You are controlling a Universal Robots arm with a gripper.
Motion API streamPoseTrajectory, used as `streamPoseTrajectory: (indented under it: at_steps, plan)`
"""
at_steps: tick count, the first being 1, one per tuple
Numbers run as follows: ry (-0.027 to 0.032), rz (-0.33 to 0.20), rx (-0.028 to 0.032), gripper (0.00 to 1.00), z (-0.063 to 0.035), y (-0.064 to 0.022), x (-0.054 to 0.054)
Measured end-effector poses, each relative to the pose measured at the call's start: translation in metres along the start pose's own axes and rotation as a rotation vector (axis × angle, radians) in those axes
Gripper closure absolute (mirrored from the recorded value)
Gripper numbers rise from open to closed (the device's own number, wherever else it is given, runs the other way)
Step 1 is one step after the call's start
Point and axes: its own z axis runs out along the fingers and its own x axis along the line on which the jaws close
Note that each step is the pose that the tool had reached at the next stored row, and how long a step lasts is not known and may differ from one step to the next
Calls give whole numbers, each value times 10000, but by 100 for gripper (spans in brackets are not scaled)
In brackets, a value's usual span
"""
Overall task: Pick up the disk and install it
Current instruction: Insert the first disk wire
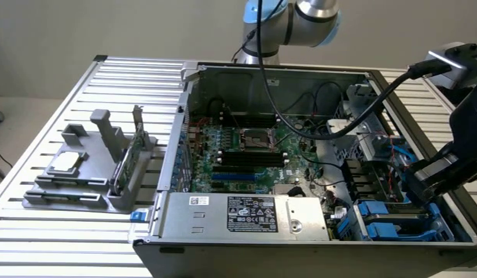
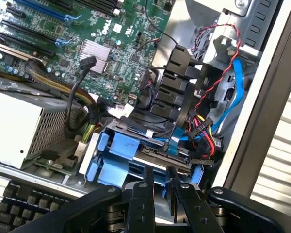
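The silver-grey hard disk in its bright blue plastic carrier (image 2: pixel 126 145) sits in the drive bay at a corner of the open grey metal computer case (image 1: pixel 300 250). Its long axis seemingly runs along the case's near wall. The black gripper (image 2: pixel 159 172) hangs right over it, though whether it grips cannot be told. The work looks to be at the seating stage, which calls for square, even pressure.

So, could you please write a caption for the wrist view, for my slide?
Gripper poised at the blue-framed disk inside the open computer case.
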Motion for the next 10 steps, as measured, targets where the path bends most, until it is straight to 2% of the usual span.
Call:
streamPoseTrajectory:
  at_steps: [10]
  plan:
    - [-105,1495,-14,75,11,0,1]
